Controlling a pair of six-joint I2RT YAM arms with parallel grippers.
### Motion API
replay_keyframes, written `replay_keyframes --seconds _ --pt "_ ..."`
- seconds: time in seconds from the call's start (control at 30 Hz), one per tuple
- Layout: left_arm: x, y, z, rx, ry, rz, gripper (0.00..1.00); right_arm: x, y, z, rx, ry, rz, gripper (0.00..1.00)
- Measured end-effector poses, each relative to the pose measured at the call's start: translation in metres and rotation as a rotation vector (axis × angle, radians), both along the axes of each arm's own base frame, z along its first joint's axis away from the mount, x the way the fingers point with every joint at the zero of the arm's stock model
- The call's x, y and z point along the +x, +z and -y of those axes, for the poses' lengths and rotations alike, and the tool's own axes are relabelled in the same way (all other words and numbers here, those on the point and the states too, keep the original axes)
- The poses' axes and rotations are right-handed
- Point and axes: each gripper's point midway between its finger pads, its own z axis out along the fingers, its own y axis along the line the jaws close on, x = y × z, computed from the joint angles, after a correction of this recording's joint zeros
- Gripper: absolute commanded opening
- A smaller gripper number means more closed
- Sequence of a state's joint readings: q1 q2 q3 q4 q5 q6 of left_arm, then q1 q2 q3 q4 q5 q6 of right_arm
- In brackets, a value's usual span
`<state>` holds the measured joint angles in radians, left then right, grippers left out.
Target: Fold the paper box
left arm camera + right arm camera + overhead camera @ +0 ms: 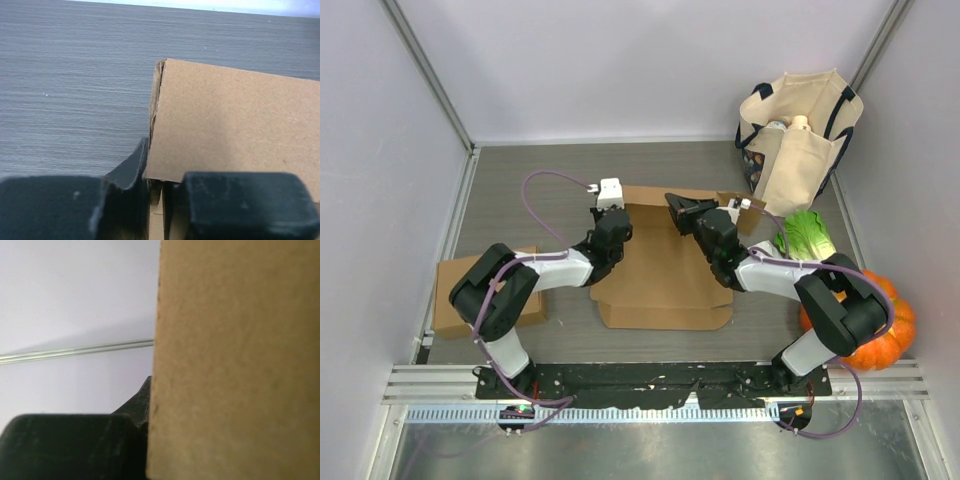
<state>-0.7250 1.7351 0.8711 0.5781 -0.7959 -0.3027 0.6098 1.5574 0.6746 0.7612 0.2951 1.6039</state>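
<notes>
The paper box (665, 275) is a brown cardboard sheet partly folded, its far side held up above the grey table between the two arms. My left gripper (610, 222) sits at the box's far left corner. In the left wrist view my left gripper (160, 200) is shut on a raised flap of the paper box (235, 120), a dark finger (240, 205) on each side. My right gripper (685, 212) is at the far right edge. In the right wrist view the paper box (240, 360) fills the right half, pressed against one finger (80, 445); my right gripper (149, 410) is shut on it.
A second brown cardboard piece (455, 290) lies at the left by the left arm. A cream tote bag (795, 130) stands at the back right. A green leafy vegetable (807, 237) and an orange pumpkin (880, 320) lie beside the right arm. White walls enclose the table.
</notes>
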Motion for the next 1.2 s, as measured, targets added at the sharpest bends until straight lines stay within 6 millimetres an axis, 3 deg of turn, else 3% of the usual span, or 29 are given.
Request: replay_keyframes --seconds 0.03,0.07,0.2,0.3,0.4,0.43,0.47,0.63,0.73,0.77,0.87,1.0,1.1,1.2 --pt "-0.001 0.0 0.001 -0.01 -0.026 0.001 0.29 -0.001 -0.002 0.0 -0.006 -0.002 -0.008 0.01" --pt "-0.002 0.0 0.0 -0.024 -0.048 0.002 0.32 -0.002 0.0 -0.001 -0.005 0.001 -0.007 0.01" --pt "-0.013 -0.013 -0.009 -0.052 -0.113 -0.04 0.33 -0.007 0.0 -0.006 -0.008 0.022 -0.014 0.01" --pt "-0.018 -0.017 -0.012 -0.065 -0.135 -0.054 0.27 -0.01 0.0 -0.009 -0.007 0.038 -0.014 0.01" --pt "-0.019 -0.017 -0.011 -0.068 -0.139 -0.055 0.15 -0.011 0.0 -0.01 -0.005 0.043 -0.015 0.01" --pt "-0.019 -0.017 -0.012 -0.064 -0.133 -0.058 0.03 -0.011 0.0 -0.01 -0.002 0.044 -0.016 0.01" --pt "-0.018 -0.018 -0.013 -0.056 -0.119 -0.059 0.0 -0.011 0.0 -0.011 0.002 0.045 -0.018 0.01" --pt "-0.007 -0.018 -0.007 0.019 -0.019 -0.059 0.0 -0.008 0.0 -0.005 0.013 0.015 -0.024 0.02" --pt "-0.004 -0.018 -0.004 0.02 -0.023 -0.057 0.0 -0.004 0.0 -0.002 0.0 0.006 -0.028 0.25" --pt "-0.005 -0.019 -0.004 0.018 -0.037 -0.053 0.0 -0.004 -0.001 -0.003 -0.017 0.018 -0.029 0.45" --pt "-0.009 -0.019 -0.009 0.006 -0.063 -0.051 0.0 -0.012 -0.01 -0.008 -0.119 0.083 -0.036 0.65" --pt "-0.018 -0.019 -0.015 0.006 -0.097 -0.051 0.0 -0.031 -0.026 0.005 -0.412 0.203 -0.027 0.75" --pt "-0.026 -0.02 -0.023 0.01 -0.099 -0.052 0.0 -0.049 -0.027 0.036 -0.683 0.253 0.003 0.84" --pt "-0.028 -0.02 -0.026 0.007 -0.105 -0.048 0.0 -0.068 -0.011 0.079 -0.868 0.244 0.067 0.85"
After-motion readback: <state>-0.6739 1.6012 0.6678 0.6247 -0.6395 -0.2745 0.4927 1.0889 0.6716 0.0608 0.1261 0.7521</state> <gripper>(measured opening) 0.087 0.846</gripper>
